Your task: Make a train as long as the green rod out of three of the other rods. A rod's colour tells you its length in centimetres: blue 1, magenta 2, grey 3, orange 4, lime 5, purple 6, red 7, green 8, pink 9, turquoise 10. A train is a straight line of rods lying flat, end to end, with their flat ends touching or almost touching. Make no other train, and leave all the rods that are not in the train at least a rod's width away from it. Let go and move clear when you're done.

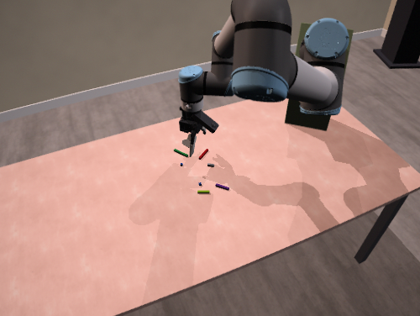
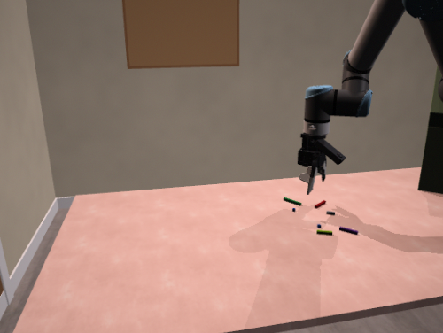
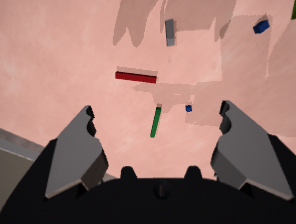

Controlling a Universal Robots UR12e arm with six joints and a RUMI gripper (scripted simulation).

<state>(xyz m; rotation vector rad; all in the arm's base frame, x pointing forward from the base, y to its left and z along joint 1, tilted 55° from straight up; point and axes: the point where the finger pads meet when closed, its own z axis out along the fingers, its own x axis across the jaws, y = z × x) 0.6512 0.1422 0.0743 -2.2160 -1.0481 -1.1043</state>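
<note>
My gripper (image 1: 191,150) (image 2: 310,188) (image 3: 154,104) is open and empty. It hangs a little above the table, between the green rod and the red rod. The green rod (image 1: 181,153) (image 2: 292,201) (image 3: 154,129) lies flat below the fingers. The red rod (image 1: 203,154) (image 2: 320,204) (image 3: 136,76) lies just beyond it. A grey rod (image 1: 211,165) (image 2: 330,212) (image 3: 170,32), a lime rod (image 1: 203,192) (image 2: 324,232), a purple rod (image 1: 223,186) (image 2: 348,230) and two small blue rods (image 1: 181,165) (image 1: 200,184) (image 2: 293,209) (image 2: 319,226) (image 3: 188,108) (image 3: 261,26) lie apart from one another.
The rods lie on a pink table (image 1: 84,202) (image 2: 155,248). The arm's dark base (image 1: 319,113) stands at the table's far right. The table's far edge shows in the wrist view's lower left corner.
</note>
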